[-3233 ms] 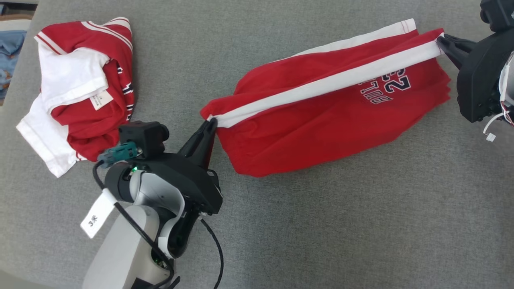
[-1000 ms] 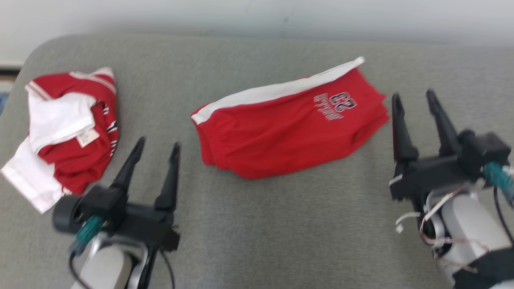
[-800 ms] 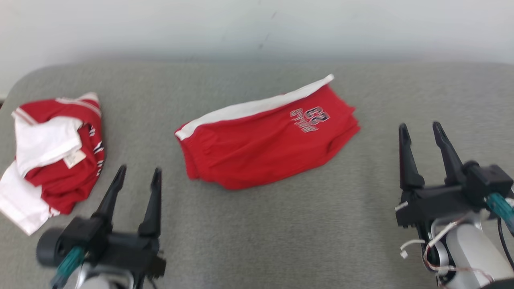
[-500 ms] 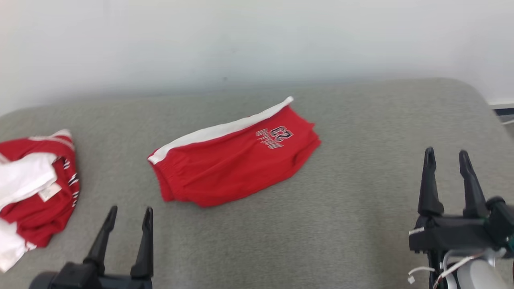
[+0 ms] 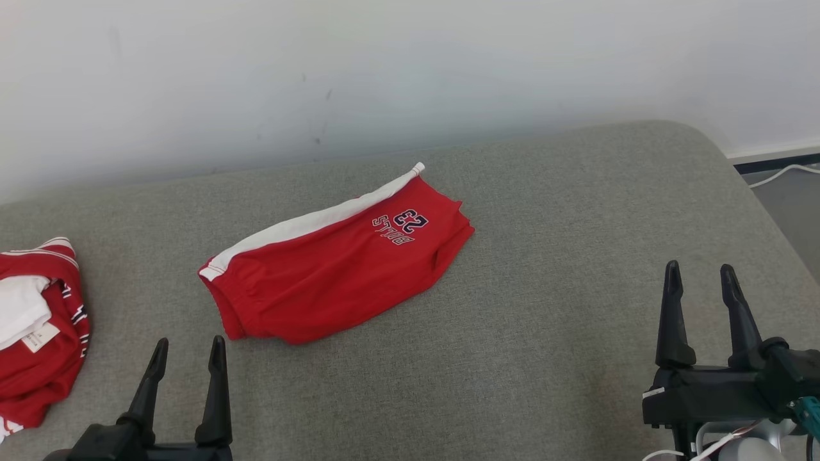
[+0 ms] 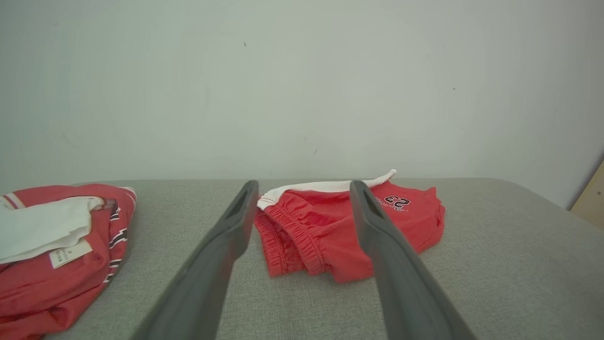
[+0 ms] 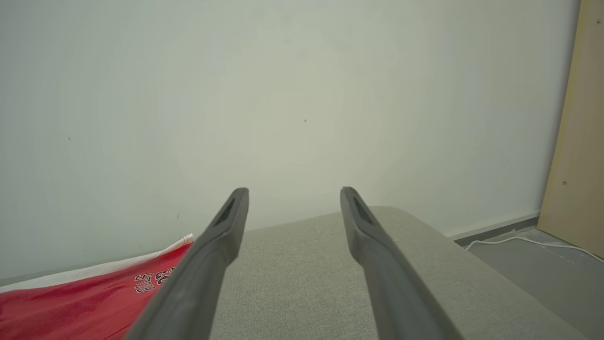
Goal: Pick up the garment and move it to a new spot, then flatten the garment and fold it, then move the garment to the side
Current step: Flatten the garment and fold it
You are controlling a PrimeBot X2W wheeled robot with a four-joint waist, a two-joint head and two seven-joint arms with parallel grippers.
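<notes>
The garment [image 5: 333, 266], red shorts with a white side stripe and a "23" print, lies folded on the grey cushion [image 5: 544, 333] left of centre. In the left wrist view the shorts [image 6: 344, 226] lie ahead between the fingers, waistband nearest. Their printed end [image 7: 94, 297] reaches the right wrist view's lower left. My left gripper [image 5: 187, 346] stands open at the bottom left, a little short of the shorts' waistband end, with nothing in it. At the lower right my right gripper [image 5: 698, 272] is open and empty, well clear of the fabric.
A second red and white garment [image 5: 35, 339] lies crumpled at the cushion's left edge, and that red and white garment [image 6: 56, 245] is at the left of the left wrist view. A pale wall [image 5: 384, 70] runs behind. Floor with a white cable [image 5: 781, 173] lies past the cushion's right end.
Both grippers let go of the shorts, which now lie flat, and drew back open toward me. The camera has tilted up and turned right, shifting the whole picture.
</notes>
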